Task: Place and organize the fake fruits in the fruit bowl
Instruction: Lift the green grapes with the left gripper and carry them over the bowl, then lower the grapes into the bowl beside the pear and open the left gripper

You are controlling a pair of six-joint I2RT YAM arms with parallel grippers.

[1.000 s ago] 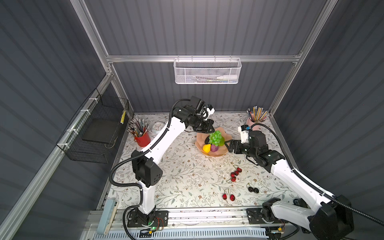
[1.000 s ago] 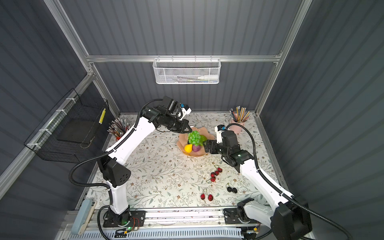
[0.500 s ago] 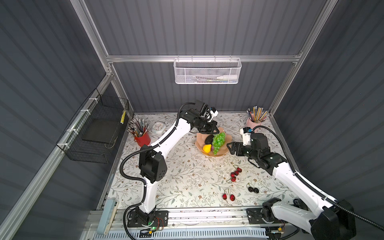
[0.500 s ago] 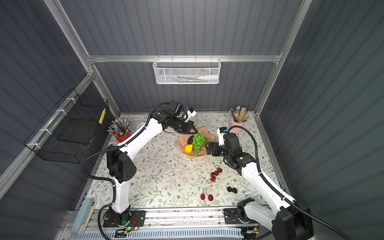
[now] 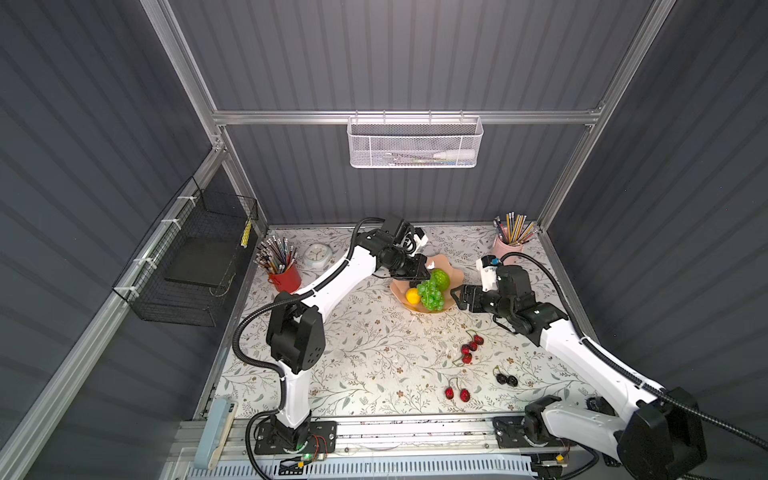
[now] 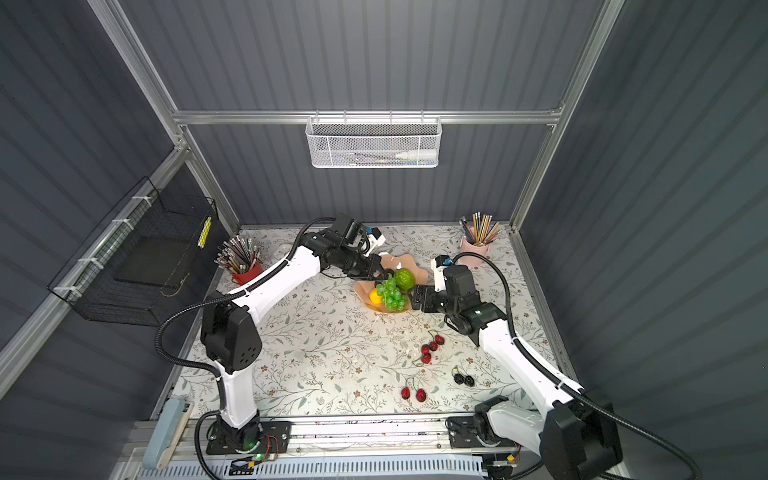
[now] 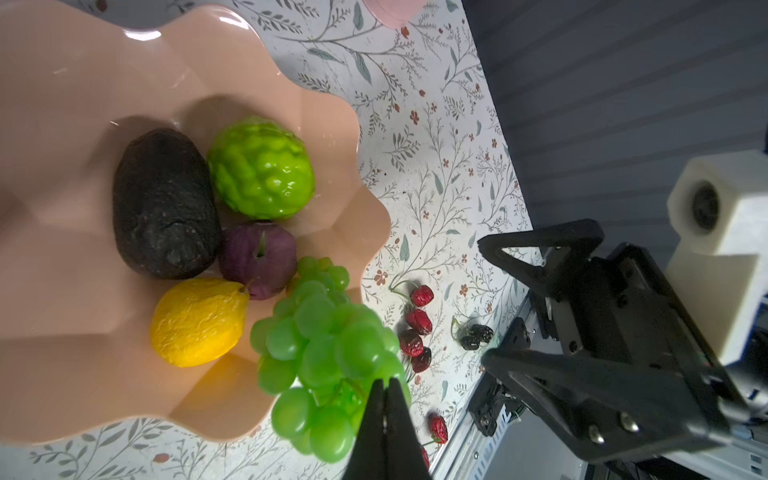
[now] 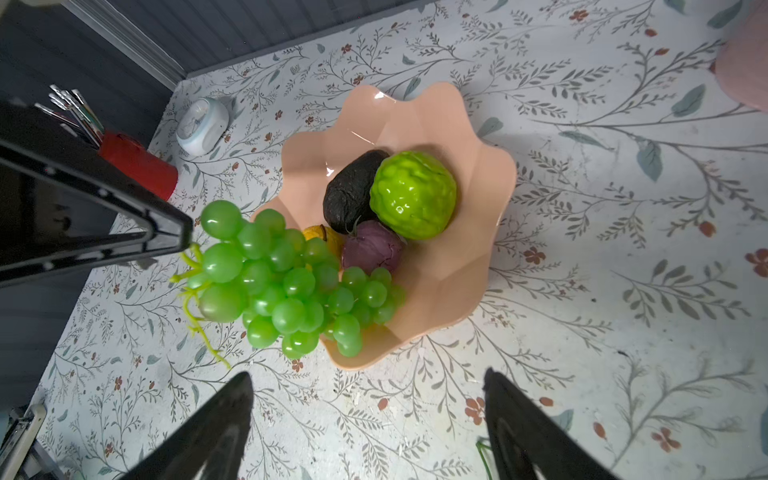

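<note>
Item: fruit bowl [image 5: 445, 264], salmon-pink with a scalloped rim, standing on the floral mat [image 5: 374, 353] toward the back middle of the table, between the two arms. Contents, per the left wrist view: black avocado [image 7: 164, 203], bumpy lime-green ball [image 7: 262, 166] touching it, purple round fruit [image 7: 257, 257] just beside both, and yellow lemon [image 7: 197, 322] beside the purple one. Green grape bunch [image 7: 324, 349]: partly over the bowl, partly out past its rim, the narrow end lying inside near the purple fruit. Left gripper [image 7: 384, 395]: jaws pressed together, pinching the bunch's pale green stem. Right gripper [image 8: 365, 374]: jaws spread wide, holding nothing, pointed at the bowl from just beside its rim. Loose on the mat, well apart from the bowl toward the front right: a cluster of red cherries [image 5: 469, 347], a second red pair [image 5: 456, 392], and a pair of dark cherries [image 5: 506, 379]. Surroundings: red pencil cup [image 5: 284, 276] and small clock [image 5: 318, 254] at back left, pink pencil cup [image 5: 508, 249] at back right, white mesh basket [image 5: 413, 143] on the rear rail.
</note>
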